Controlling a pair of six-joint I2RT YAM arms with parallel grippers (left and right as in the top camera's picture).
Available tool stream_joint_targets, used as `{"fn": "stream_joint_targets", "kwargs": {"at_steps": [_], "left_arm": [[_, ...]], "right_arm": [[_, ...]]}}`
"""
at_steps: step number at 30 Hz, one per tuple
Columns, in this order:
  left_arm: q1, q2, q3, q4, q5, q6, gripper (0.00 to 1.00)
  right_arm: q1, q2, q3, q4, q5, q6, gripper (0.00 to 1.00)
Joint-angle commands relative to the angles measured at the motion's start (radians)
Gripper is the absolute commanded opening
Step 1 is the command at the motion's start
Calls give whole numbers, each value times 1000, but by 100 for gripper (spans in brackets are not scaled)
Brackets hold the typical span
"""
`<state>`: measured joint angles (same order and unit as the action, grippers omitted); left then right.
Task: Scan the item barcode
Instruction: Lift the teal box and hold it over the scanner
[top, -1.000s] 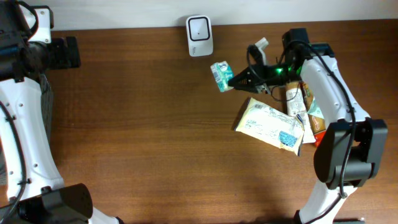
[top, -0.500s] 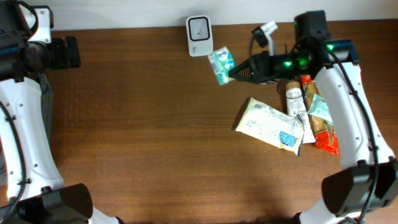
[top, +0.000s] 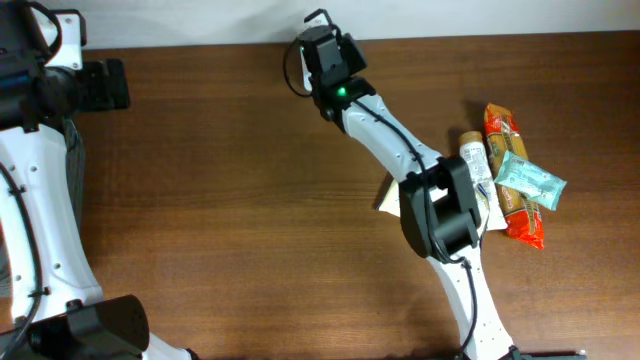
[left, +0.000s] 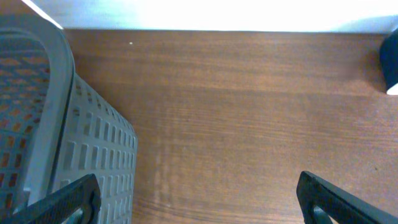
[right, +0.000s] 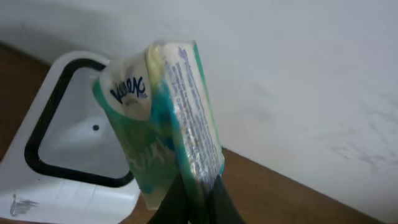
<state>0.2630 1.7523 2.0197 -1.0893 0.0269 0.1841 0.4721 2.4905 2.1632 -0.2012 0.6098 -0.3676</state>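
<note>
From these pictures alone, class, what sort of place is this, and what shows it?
Probably a mock shop checkout on a wooden table: a white barcode scanner, a tissue pack held before it by the right pincer, packaged snacks, a grey basket.

White arms (top: 390, 130), black joints (top: 440, 205), black fingers (left: 65, 198)

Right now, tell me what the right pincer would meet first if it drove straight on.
Likely the white scanner, just beyond the tissue pack the right pincer holds; it sits a little left of that line, wall behind, depth unclear.
</note>
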Motion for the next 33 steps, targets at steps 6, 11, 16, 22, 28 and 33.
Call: {"fn": "stream_joint_targets", "kwargs": {"at_steps": [6,11,16,22,28,33], "left_arm": [[4,1,1,2,7,16,99],[4,1,1,2,7,16,99],[4,1,1,2,7,16,99],[4,1,1,2,7,16,99],[4,1,1,1,7,16,99],[4,1,1,-1,7,16,99]], "right_arm": [[6,51,13,109,-26,-347,4],[6,93,13,136,-33,-441,4],[6,93,13,262,-22,-462,4],[50,72,13,399,58,-463,4],[43,58,13,294,61,-463,4],[17,-113,13,80,36,-272,4]]}}
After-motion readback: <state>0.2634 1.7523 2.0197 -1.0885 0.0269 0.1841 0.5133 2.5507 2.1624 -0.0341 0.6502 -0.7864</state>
